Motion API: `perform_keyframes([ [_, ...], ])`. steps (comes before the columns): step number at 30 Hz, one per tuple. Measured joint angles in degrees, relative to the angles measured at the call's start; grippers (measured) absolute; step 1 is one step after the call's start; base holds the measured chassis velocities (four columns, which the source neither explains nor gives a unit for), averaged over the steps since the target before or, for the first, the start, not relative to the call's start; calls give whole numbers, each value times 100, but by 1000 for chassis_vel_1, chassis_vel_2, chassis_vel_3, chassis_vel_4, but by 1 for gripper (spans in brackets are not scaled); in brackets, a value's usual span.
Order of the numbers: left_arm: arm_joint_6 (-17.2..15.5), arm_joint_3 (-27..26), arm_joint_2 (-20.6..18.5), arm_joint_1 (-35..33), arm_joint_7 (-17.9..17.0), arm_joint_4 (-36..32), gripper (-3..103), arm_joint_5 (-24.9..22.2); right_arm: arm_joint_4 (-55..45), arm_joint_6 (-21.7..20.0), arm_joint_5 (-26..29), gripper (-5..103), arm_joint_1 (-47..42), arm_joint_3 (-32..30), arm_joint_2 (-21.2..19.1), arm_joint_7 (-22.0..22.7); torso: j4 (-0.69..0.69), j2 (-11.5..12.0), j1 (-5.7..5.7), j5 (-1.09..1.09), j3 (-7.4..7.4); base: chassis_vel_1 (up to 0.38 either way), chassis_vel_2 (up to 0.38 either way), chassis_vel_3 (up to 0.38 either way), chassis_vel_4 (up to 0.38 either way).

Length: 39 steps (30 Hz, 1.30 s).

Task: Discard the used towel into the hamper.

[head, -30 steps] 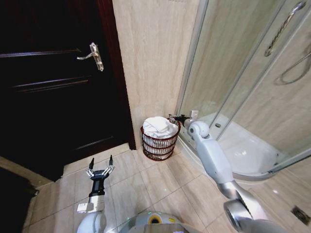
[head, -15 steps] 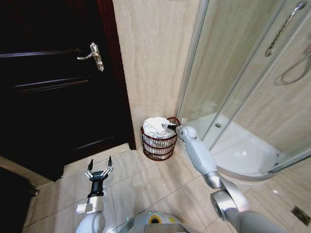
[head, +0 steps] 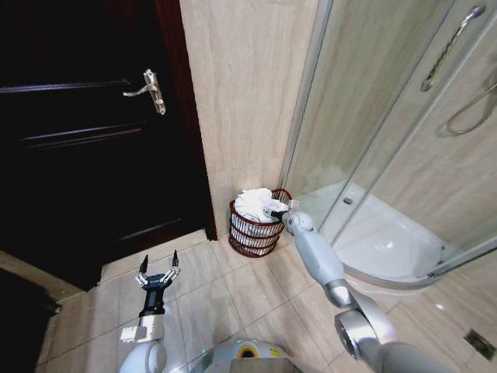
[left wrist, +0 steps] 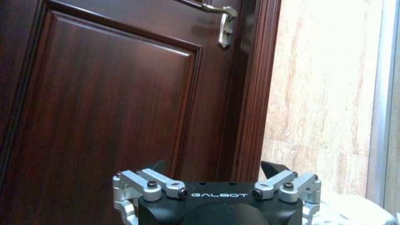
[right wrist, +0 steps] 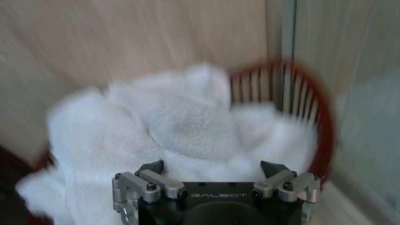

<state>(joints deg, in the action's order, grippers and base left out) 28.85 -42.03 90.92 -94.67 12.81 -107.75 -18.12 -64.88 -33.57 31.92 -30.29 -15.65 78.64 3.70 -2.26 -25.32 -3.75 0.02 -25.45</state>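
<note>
- The hamper (head: 257, 225) stands low in the middle of the head view, on the tiled floor in the corner between the beige wall and the shower enclosure (head: 388, 155).
- The white towel (head: 256, 203) is heaped inside it, bulging above the reddish-brown rim and hanging over the left side.
- The right gripper (head: 273, 211) sits at the hamper's right rim, touching or just over the towel; from its wrist camera the towel lies directly ahead, with the fingers spread apart and gripping nothing.
- The left gripper (head: 158, 273) waits at lower left, well apart from the hamper, prongs open, pointed at the dark door (left wrist: 112, 103).
- The right arm is plainly the nearer one; the towel looks already delivered.
</note>
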Motion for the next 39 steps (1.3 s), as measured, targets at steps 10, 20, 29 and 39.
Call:
perform_keyframes([
  [10,-18,55,6,62,-31,26,100,-9,-1419,691,-716,100,-272,27,-330,40,2,0,0,0,2,0,0,0,0],
  [20,-5,37,-52,89,-149,75,100,-424,-3819,2052,-1862,100,-2524,-59,-603,-113,2,-1,2,-1,4,0,0,0,0],
  [29,23,46,-111,60,-144,117,100,-462,-4327,2189,-2166,100,-3278,-124,-387,-23,1,-2,2,-3,4,0,0,0,0],
  [39,-74,-57,-254,35,114,28,100,-509,-4464,2192,-2229,100,-3370,-86,-260,39,2,-2,2,-3,3,0,0,0,0],
])
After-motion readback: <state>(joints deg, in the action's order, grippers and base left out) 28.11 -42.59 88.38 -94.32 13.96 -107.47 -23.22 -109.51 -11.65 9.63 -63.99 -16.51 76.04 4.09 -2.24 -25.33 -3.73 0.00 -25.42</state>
